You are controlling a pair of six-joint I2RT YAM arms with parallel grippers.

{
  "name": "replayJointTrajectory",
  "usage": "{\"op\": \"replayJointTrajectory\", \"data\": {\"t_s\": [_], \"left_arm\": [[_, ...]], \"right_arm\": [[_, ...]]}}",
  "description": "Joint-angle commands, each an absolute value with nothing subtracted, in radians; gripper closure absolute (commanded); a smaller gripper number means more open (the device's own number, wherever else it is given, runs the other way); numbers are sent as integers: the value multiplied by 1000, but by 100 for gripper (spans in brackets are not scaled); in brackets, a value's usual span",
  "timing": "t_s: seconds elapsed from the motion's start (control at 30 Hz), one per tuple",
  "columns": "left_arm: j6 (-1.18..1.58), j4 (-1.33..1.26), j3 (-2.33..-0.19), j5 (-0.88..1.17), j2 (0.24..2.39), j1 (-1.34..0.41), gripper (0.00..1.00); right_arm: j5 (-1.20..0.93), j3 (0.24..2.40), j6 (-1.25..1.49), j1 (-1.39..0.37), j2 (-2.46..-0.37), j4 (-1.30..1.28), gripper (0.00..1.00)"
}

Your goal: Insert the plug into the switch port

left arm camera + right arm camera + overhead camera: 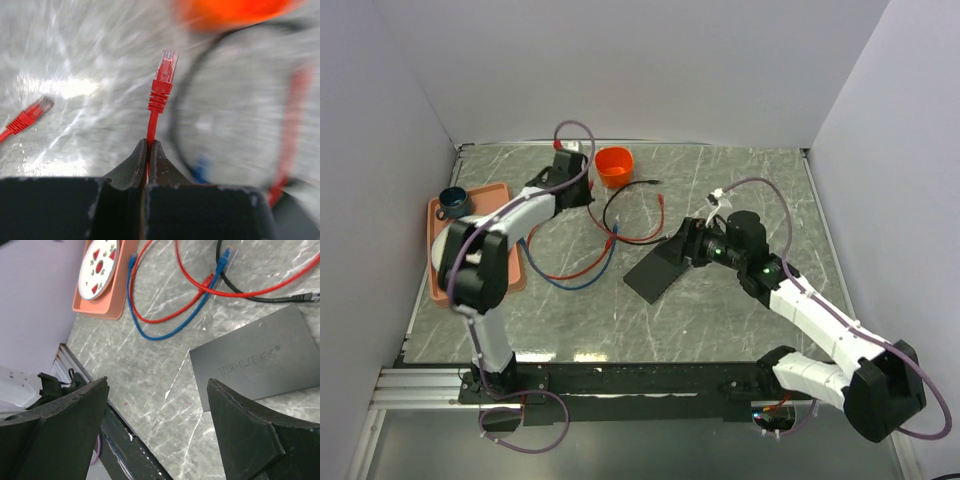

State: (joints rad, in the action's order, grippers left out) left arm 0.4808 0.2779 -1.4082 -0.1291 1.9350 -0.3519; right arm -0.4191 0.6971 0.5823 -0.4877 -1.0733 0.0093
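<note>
While checking grip at the wrist, found left gripper (148,146) pinched fully closed on thin red cable (151,125) just behind clear-tipped red plug (165,75), long axis straight out ahead of fingertips. Located flat matte-black rectangular box (658,270) well apart, rightward and nearer the bases. Could not make out switch port. Noted right gripper (157,385) spread wide, holding nothing, hovering over box, much the nearer.
</note>
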Motion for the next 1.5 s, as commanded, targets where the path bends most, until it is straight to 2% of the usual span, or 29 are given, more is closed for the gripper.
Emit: {"op": "replayJointTrajectory", "data": {"t_s": [0.0,0.17,0.4,0.57,0.73,1.13,1.23,1.37,1.43,1.47], "left_arm": [[502,201,-1390,-9,1669,-391,99],[508,126,-1234,-20,1479,-509,99],[598,8,-990,-112,1284,-762,99],[681,-121,-844,-153,1190,-879,99],[672,-83,-854,-234,1189,-948,99],[643,-61,-896,-265,1213,-1022,99],[632,-54,-902,-268,1212,-1038,99],[637,-46,-900,-276,1200,-1049,99],[632,-64,-891,-256,1192,-1054,99],[632,-80,-879,-250,1186,-1057,99]], "right_arm": [[-428,723,557,-469,-970,5,12],[-481,721,581,-466,-890,44,11],[-612,661,716,-465,-911,271,12],[-594,621,767,-466,-925,308,13],[-557,557,810,-465,-928,348,16],[-540,453,894,-466,-991,541,21],[-545,426,926,-466,-1034,659,29],[-555,436,960,-468,-1100,728,52],[-574,425,994,-468,-1130,837,55],[-586,416,1005,-468,-1143,876,67]]}}
